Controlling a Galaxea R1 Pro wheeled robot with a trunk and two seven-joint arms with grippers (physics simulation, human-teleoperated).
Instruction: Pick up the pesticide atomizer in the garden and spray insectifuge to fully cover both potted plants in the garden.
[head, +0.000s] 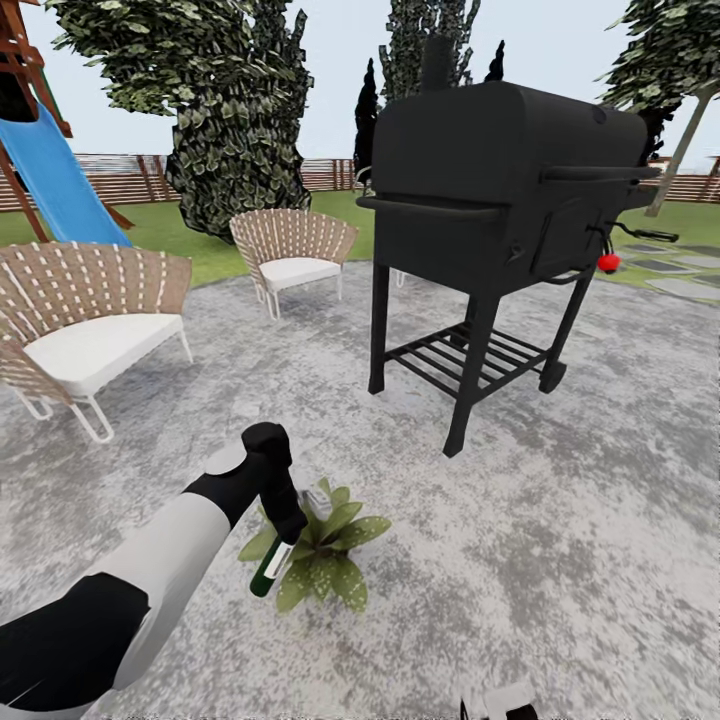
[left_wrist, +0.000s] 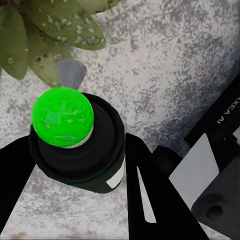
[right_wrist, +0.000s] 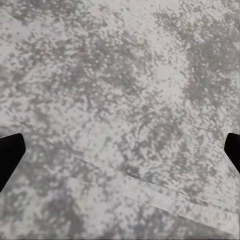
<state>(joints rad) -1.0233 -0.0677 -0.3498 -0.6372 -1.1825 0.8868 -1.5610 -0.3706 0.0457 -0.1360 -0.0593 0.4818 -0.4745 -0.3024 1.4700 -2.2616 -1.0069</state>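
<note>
My left gripper (head: 288, 530) is shut on the pesticide atomizer (head: 268, 573), which hangs tilted, its dark green body pointing down. It hovers just over the left side of one potted plant (head: 322, 553), a low rosette of speckled olive leaves on the grey paving. In the left wrist view the atomizer (left_wrist: 82, 155) shows its bright green top between my two black fingers (left_wrist: 145, 195), with the plant's leaves (left_wrist: 50, 22) just beyond it. My right gripper (right_wrist: 120, 152) is open over bare paving, its fingertips far apart. The other potted plant is out of view.
A black barbecue grill (head: 500, 200) on legs stands ahead to the right. Two wicker chairs with white cushions (head: 85, 320) (head: 293, 250) sit to the left, with a blue slide (head: 55, 180) behind. Trees, lawn and a wooden fence (head: 130, 180) ring the paved area.
</note>
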